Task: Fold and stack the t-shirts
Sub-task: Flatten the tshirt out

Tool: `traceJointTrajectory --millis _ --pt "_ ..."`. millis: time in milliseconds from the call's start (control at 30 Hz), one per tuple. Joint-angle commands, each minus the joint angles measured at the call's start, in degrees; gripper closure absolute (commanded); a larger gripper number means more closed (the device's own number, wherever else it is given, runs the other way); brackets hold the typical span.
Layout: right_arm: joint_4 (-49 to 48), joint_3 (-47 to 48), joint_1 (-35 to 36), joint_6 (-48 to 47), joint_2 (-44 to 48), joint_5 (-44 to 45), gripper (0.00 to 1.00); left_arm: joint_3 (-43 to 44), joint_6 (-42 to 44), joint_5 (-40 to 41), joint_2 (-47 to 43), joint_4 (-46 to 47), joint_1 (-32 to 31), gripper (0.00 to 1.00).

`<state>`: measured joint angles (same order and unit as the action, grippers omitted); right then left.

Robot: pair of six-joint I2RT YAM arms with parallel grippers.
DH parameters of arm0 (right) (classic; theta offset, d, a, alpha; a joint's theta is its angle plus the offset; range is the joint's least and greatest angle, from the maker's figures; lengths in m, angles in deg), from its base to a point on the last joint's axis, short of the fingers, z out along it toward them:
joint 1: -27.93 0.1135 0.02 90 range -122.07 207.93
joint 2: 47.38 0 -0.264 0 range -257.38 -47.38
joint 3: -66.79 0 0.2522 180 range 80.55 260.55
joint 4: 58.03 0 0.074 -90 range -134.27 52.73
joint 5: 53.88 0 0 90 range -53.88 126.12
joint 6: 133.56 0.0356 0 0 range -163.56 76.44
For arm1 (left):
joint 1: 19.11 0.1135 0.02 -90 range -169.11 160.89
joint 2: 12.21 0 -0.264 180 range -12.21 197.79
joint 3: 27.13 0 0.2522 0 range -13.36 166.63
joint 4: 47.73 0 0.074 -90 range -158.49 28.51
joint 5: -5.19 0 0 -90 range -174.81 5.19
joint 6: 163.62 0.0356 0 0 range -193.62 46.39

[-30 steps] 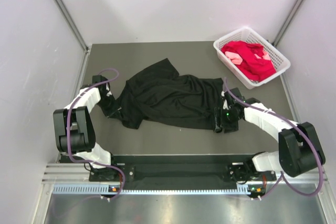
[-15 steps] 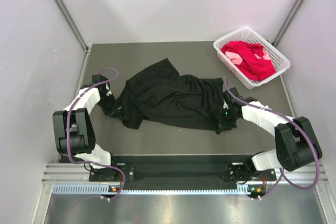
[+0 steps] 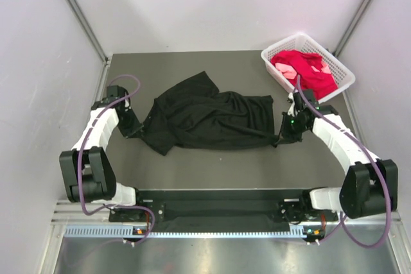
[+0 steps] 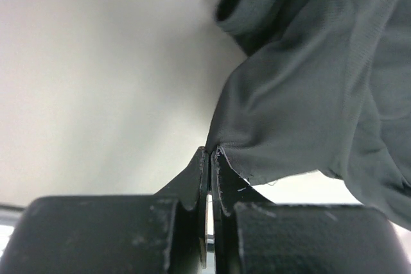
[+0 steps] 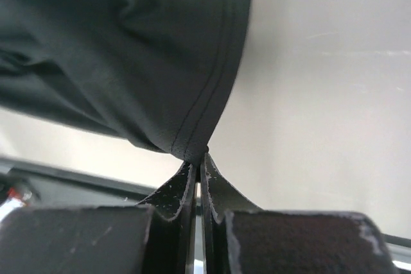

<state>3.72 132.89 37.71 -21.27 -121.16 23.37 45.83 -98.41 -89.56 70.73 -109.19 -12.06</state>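
The black t-shirt (image 3: 205, 117) lies crumpled across the middle of the table, stretched between the two arms. My left gripper (image 3: 133, 133) is shut on its left edge, and the left wrist view shows the cloth (image 4: 308, 94) pinched at the fingertips (image 4: 210, 153). My right gripper (image 3: 280, 139) is shut on a hemmed corner at the shirt's right end; the stitched hem (image 5: 205, 107) hangs from the closed tips (image 5: 198, 157). The red and pale pink t-shirts (image 3: 303, 72) lie bunched in the basket.
A white lattice basket (image 3: 342, 76) stands at the back right corner of the table. Grey walls close in the left, back and right sides. The arms' base rail (image 3: 212, 208) runs along the near edge.
My right gripper closed on the shirt's right corner and drew it right and back. The left arm lifted its edge a little, and the shirt now lies more stretched out.
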Motion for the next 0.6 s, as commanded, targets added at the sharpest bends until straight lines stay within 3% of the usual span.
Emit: traceJointTrajectory --millis 0,100,233,333,500,567 --pt "5.09 1.72 -1.78 -4.27 -2.86 -9.12 1.00 1.80 0.63 6.66 -2.69 -3.62 -0.02 1.00" --pt "3.00 -3.63 -4.32 -1.73 0.46 -13.70 0.97 1.89 1.07 8.88 -3.57 -4.50 -0.02 1.00" --pt "0.53 -10.84 -9.24 0.65 2.41 -15.37 0.85 1.45 1.42 10.11 -4.27 -4.42 -0.02 1.00" --pt "0.61 -10.85 -12.68 0.83 2.32 -13.19 0.88 1.62 1.50 9.94 -3.92 -4.77 -0.02 1.00" --pt "2.55 -7.96 -12.33 -2.33 0.31 -10.01 0.95 1.88 1.68 8.71 -3.22 -4.42 0.07 1.00" --pt "2.64 -6.72 -7.18 -2.86 0.91 -9.75 0.88 1.80 1.68 7.66 -3.13 -4.07 -0.02 1.00"
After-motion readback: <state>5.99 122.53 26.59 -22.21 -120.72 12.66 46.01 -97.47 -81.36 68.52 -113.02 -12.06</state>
